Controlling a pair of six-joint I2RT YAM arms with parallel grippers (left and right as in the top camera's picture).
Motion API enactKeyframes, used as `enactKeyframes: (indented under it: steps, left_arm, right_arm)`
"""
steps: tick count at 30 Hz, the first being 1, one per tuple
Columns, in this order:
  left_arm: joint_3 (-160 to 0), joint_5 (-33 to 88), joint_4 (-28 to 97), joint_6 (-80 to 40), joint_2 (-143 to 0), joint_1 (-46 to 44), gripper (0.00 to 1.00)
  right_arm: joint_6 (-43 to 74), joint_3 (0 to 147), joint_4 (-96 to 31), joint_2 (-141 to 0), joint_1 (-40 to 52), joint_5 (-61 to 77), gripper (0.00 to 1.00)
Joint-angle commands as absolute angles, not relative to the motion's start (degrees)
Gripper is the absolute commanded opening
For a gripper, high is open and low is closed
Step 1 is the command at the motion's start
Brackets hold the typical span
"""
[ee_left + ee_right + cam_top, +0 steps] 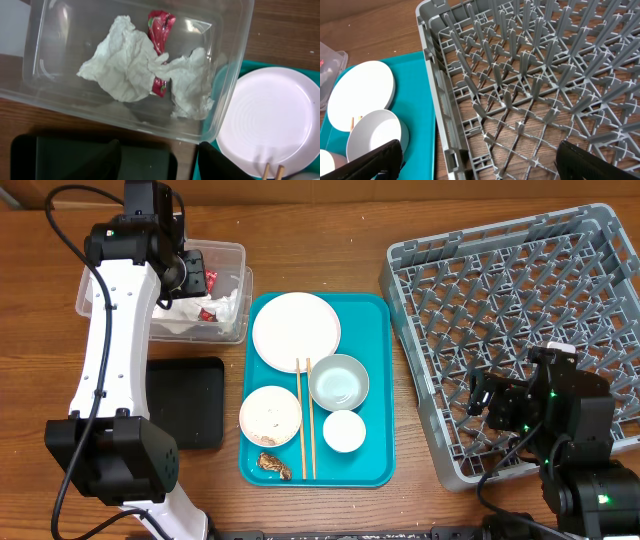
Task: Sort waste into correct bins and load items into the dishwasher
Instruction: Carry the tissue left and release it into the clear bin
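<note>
The clear tub [232, 250] at the back left holds crumpled white napkins [125, 65] and a red wrapper [161, 30]. My left gripper [195, 280] hovers over the tub, open and empty [162, 162]. The black tray [185, 400] lies in front of the tub. On the teal tray are the white plate [295, 330], a pale bowl [338, 382], a bowl with rice bits [270, 415], the white cup [344, 430] and a brown scrap [275, 465]. My right gripper [482, 402] is open and empty [480, 165] over the grey dish rack [520, 310].
The teal tray [375, 380] lies between the tub and the rack. Two wooden chopsticks [305, 420] lie lengthwise on it between the bowls. The rack's upright pegs [520, 75] stand close under my right gripper. The left arm reaches across the table's left side.
</note>
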State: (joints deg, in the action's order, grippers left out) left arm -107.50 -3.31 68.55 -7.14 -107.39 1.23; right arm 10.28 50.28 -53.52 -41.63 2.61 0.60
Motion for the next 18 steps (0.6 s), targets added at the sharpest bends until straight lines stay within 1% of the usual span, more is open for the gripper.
enactKeyframes:
  steps: [1, 10, 14, 18]
  left_arm:
    - [-107.42, -3.40, 69.97, -6.90, -108.12, 1.39, 0.53]
    - [-107.42, 0.82, 72.20, -6.87, -108.09, 0.54, 0.56]
    - [-107.42, 4.82, 72.49, -6.87, -108.09, -0.99, 0.57]
    - [-107.42, 4.91, 75.29, -6.87, -108.09, -3.60, 0.56]
  right_arm:
    - [10.28, 51.51, -53.30, -41.08, 2.59, 0.03, 1.00]
    - [10.28, 51.51, -53.30, -41.08, 2.59, 0.03, 1.00]
    - [10.28, 51.51, -53.30, -41.08, 2.59, 0.03, 1.00]
    - [10.28, 51.51, -53.43, -41.08, 2.59, 0.03, 1.00]
